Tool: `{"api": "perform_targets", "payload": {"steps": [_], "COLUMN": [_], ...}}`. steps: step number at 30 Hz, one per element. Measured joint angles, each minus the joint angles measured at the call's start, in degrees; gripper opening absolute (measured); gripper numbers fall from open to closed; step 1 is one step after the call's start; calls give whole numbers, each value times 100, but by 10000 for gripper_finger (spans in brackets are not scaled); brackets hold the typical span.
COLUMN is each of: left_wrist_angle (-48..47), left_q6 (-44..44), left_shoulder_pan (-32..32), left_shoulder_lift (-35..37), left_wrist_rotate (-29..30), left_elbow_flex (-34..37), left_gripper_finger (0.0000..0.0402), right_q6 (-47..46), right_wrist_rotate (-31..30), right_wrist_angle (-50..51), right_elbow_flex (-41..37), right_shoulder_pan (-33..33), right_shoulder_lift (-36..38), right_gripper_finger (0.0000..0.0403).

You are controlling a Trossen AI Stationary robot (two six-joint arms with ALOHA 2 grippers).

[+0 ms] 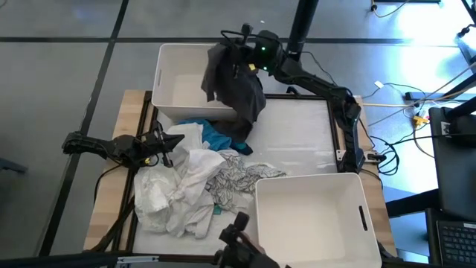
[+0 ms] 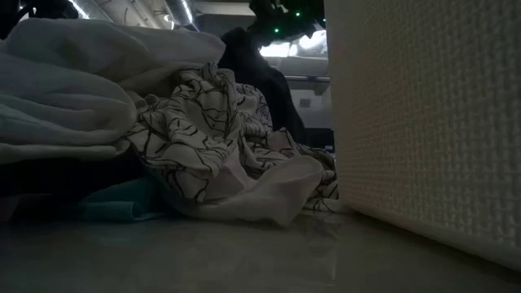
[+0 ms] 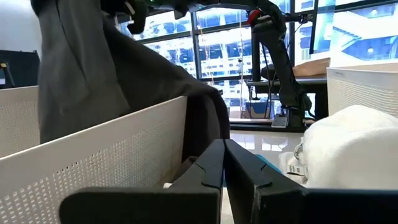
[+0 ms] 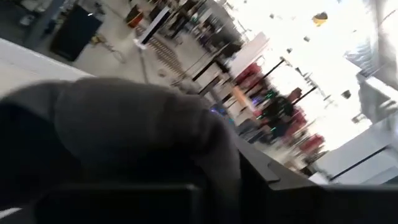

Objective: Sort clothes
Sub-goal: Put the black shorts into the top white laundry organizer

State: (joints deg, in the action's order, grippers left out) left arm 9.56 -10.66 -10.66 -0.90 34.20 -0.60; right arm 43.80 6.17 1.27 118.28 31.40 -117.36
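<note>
The right gripper [image 1: 239, 53] is hanging over the far white bin [image 1: 172, 89], right above its right-hand wall, with a dark grey garment [image 1: 236, 88] bunched at its fingers; the cloth is covering them, so how far they are parted cannot be told, though the garment is plainly hanging from them. That garment is draping in long limp folds, part of it over the bin's rim and part trailing down outside onto the table toward the teal-blue piece [image 1: 217, 138]. In the left wrist view the same dark cloth [image 3: 93, 68] is falling across the bin's perforated plastic wall [image 3: 106, 158]. The left gripper [image 1: 165, 147] is waiting well above the table at the left edge of the pile, its fingers [image 3: 211, 165] pressed together on nothing. The rest of the clothes are lying heaped at the table's left and middle: crumpled white fabric [image 1: 175, 186], and a thin grey-white patterned piece [image 1: 236, 179] with dark leafy lines, which is lying just beside the near white bin [image 1: 312, 223]. From the low view, this patterned cloth [image 2: 203, 130] is spilling up to the near bin's textured side [image 2: 423, 122]. Open white tabletop [image 1: 297, 134] is lying between the two bins on the right, free of cloth.
</note>
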Motion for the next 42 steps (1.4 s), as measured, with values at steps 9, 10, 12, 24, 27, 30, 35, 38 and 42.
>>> {"api": "perform_targets", "payload": {"steps": [9, 10, 12, 24, 27, 30, 35, 38, 42], "left_wrist_angle": [0, 0, 0, -52, -52, -50, -50, -50, -48], "left_q6": [37, 42, 47, 138, 131, 142, 131, 129, 142], "left_shoulder_pan": [0, 0, 0, 0, 0, 0, 0, 0, 0], "left_shoulder_lift": [2, 1, 1, -1, -1, -1, -1, -1, -1], "left_wrist_rotate": [0, 0, -2, -2, -2, -2, -1, -2, -2], "left_elbow_flex": [0, 0, 0, 0, 0, 0, 0, 0, 0], "left_gripper_finger": [4, 4, 4, 4, 4, 4, 4, 4, 4], "right_q6": [-172, -167, -158, -2, -286, -490, -730, -1023, -1584], "right_wrist_rotate": [138, 137, 139, -483, -470, -318, -294, -318, -698], "right_wrist_angle": [1198, 1419, 2039, 5788, 6648, 7090, 7516, 7460, 6947], "right_elbow_flex": [121, 273, 731, 1399, 1379, 1035, 269, -141, -523], "right_shoulder_pan": [-77, -103, -116, -176, -199, -426, -943, -1251, -1605], "right_shoulder_lift": [13, 15, 29, 937, 916, 910, 900, 898, 898], "right_gripper_finger": [202, 217, 244, 284, 284, 284, 284, 284, 284]}}
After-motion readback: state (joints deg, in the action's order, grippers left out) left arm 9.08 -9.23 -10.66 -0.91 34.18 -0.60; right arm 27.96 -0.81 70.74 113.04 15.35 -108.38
